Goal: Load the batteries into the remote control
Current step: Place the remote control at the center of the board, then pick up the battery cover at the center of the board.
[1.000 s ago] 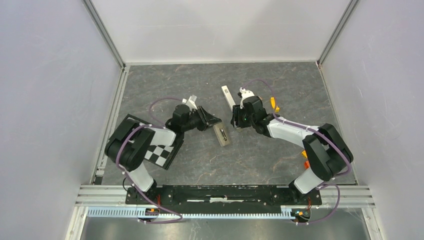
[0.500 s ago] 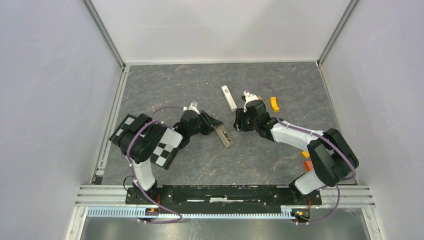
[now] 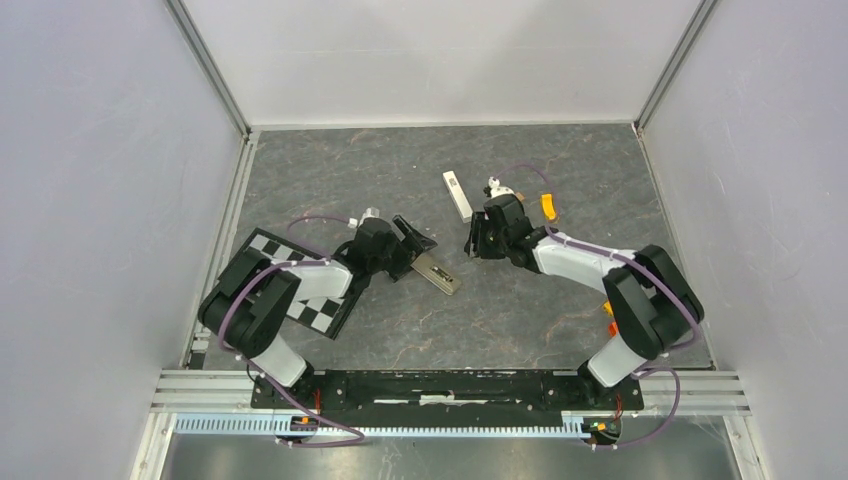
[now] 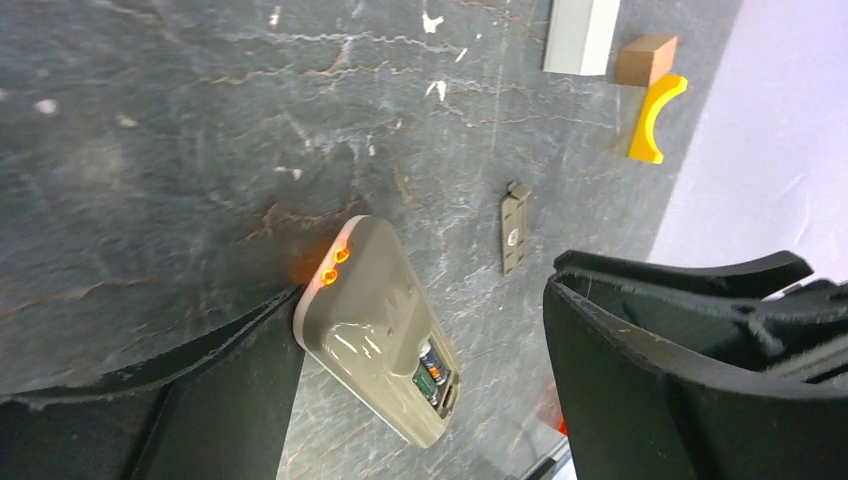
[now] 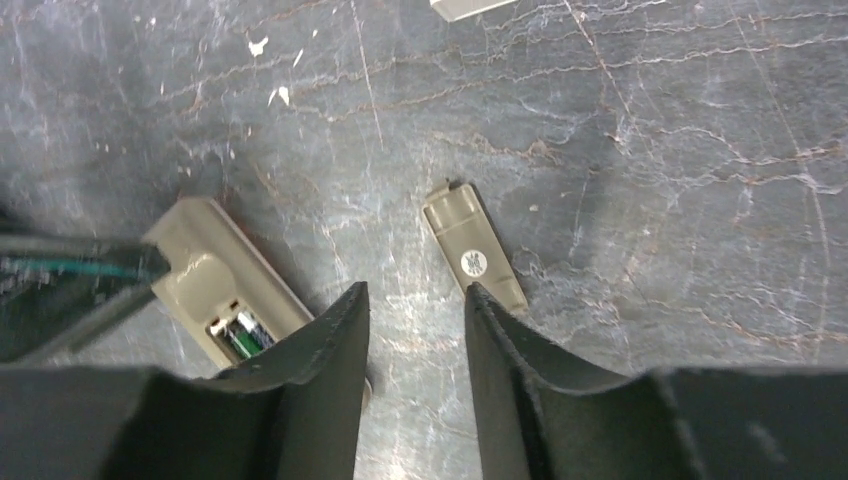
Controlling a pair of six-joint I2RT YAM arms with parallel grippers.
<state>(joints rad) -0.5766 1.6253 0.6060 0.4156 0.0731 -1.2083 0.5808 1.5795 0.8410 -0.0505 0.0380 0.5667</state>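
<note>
The left end effector [image 4: 425, 290] is released, its two fingers [image 4: 200, 390] spread wide, and it grasps nothing. The remote control [image 4: 375, 320] lies between them, with a corner of its glowing short end against the tip of the finger on the left of the wrist view and well apart from the other finger. The remote rests face down near the middle of the surface [image 3: 330, 170], grey-olive back up. Its recess is uncovered at one end and a green-tinted battery [image 4: 432, 372] sits inside, while two small orange spots glow at the other end. The right end effector [image 5: 413, 300] hangs just beside it toward the right edge. Its fingers [image 5: 320, 380] stand partly apart with only bare surface showing between them, so it holds nothing either. Just beyond its fingertips a small grey cover [image 5: 475, 260] lies flat, apart from the remote. Farther toward the far edge lies a white bar [image 3: 458, 195]. A brown block [image 4: 645, 58] and a yellow curved piece [image 4: 652, 120] sit close together to its right. A checkerboard card [image 3: 310, 295] lies under the left arm near the left edge.
</note>
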